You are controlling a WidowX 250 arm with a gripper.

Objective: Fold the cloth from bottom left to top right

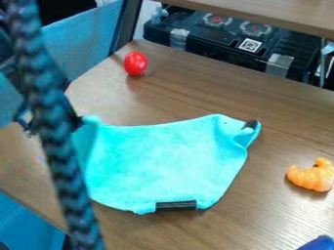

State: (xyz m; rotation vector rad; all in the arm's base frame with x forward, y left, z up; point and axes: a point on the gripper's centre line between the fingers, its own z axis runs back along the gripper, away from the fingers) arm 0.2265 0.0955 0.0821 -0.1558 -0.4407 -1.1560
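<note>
Hanging at the upper left corner of the cloth point(163, 161), the black gripper point(73, 119) is largely hidden by a thick braided cable point(51, 132), which is seen to run down past the cloth's left side, in front of it. The arm is placed to the upper left of the cloth and is likewise mostly covered by the cable. Whether the gripper is open or closed cannot be told, nor whether the cloth is held by it.

The turquoise cloth is spread on the brown wood-grain tabletop point(287, 114), with a rounded lower edge and its right-hand corner bent over. A black strip point(176, 205) is seen at its lower edge, and a smaller black patch point(251, 124) at its upper right corner. Its upper left corner is blurred at the gripper.

Above the cloth, toward the left, a red egg-shaped object point(135, 63) is set on the tabletop. To the right of the cloth, an orange croissant-shaped toy point(314, 175) is placed, and beyond the cloth's lower right, part of a blue object point(318, 243) is seen. Well beyond the cloth's upper edge, a square black-and-white code label point(250, 45) is carried by a black case point(221, 38).
</note>
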